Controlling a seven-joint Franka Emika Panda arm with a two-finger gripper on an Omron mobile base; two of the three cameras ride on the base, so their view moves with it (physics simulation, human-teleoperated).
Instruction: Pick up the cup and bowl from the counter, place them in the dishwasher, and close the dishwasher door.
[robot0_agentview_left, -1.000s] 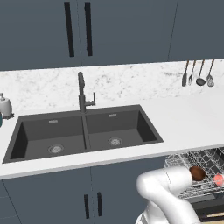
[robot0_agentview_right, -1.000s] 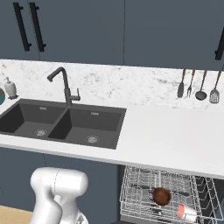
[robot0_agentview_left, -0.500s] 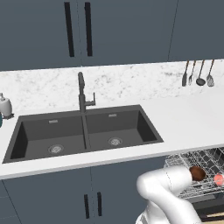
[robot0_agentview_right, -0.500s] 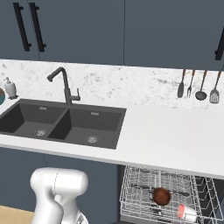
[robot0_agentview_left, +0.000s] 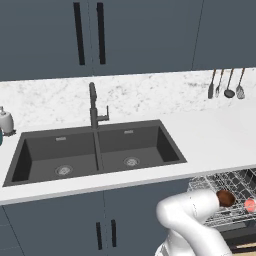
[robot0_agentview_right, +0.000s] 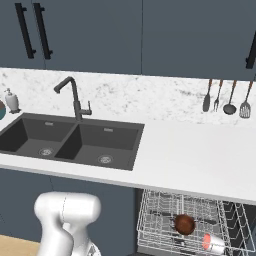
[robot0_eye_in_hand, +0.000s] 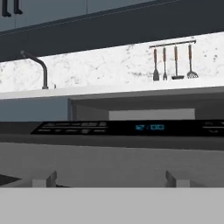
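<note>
- From the left base view, the dishwasher (robot0_agentview_left: 227, 200) stood open under the right end of the counter (robot0_agentview_left: 215, 140), its wire rack pulled out.
- In that rack the bowl (robot0_agentview_left: 226, 198) sat partly behind the white arm (robot0_agentview_left: 192, 220), with the cup (robot0_agentview_left: 250, 204) just beside it toward the right edge; which way the cup pointed was hard to make out there.
- The black double sink (robot0_agentview_left: 95, 152) was sunk in the counter with the faucet (robot0_agentview_left: 94, 107) behind it, and a soap bottle (robot0_agentview_left: 5, 121) stood at the far left.
- From the right base view, the bowl (robot0_agentview_right: 184, 224) rested in the middle of the rack (robot0_agentview_right: 187, 222), mouth roughly upward.
- The cup (robot0_agentview_right: 212, 243) lay on its side just beside the bowl, toward the front right, its long axis running left to right and its red mouth facing left toward the bowl.
- Utensils (robot0_agentview_right: 227, 97) hung on the wall above the counter (robot0_agentview_right: 200, 155).
- From the hand view, the camera sat low, looking level across the top edge of the dishwasher door (robot0_eye_in_hand: 131, 127), a dark strip with a lit display.
- The fingertips (robot0_eye_in_hand: 43, 180) stood wide apart with nothing between them.
- Above, the counter edge (robot0_eye_in_hand: 131, 91), the faucet (robot0_eye_in_hand: 39, 68) and the hanging utensils (robot0_eye_in_hand: 173, 61) showed.
</note>
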